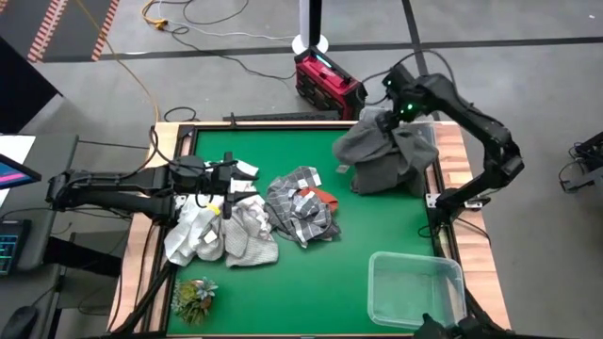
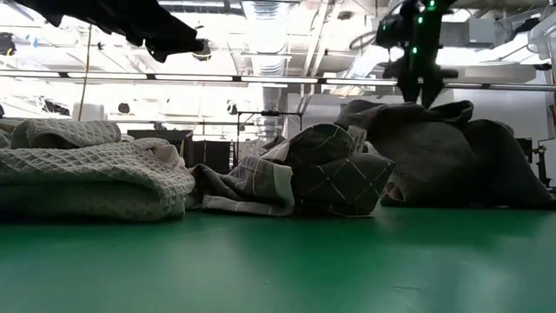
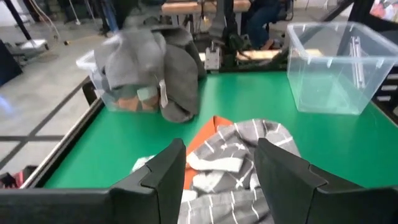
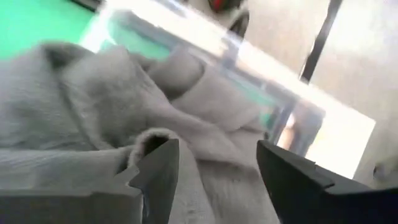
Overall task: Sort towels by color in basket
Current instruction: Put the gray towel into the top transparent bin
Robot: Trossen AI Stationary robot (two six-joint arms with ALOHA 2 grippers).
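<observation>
At the left, the left gripper (image 1: 229, 179) hovers with its jaws apart and empty over the pale towels (image 1: 221, 231) heaped on the green tabletop (image 1: 377, 226), presumably lined up for the next pick. Just beside them lie the grey-checked towels (image 1: 300, 205) with the rust-orange towel (image 1: 325, 197) peeking out, still unsorted. Farther right, dark grey towels (image 1: 386, 158) drape over a clear bin (image 3: 124, 99), likely the dark pile; the right gripper (image 1: 400, 111) hangs above them, jaws apart, gripping nothing. A second clear bin (image 1: 415, 287) stands near the front right corner
</observation>
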